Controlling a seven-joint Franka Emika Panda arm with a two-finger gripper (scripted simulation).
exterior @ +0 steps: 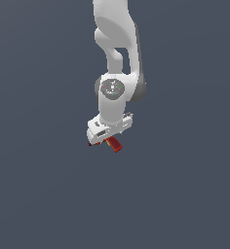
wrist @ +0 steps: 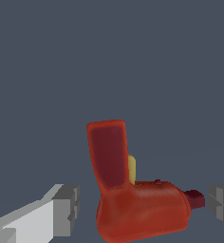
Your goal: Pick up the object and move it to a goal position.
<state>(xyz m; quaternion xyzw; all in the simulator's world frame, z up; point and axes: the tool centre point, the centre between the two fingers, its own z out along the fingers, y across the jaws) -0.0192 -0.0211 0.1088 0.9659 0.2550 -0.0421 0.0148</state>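
Between your wide-open fingers [wrist: 61,211] sits the drill [wrist: 137,209], ungripped. Close off-centre and its nose tip [wrist: 194,199] could make it twist free.

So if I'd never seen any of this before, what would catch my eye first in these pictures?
Probably the small red drill-shaped object, the only bright colour against the plain dark grey background. In the wrist view it sits between the two grey fingers of the gripper, with visible gaps on both sides. Next would be the tall white robot arm, reaching down in the exterior view, with the red item peeking out beneath it.
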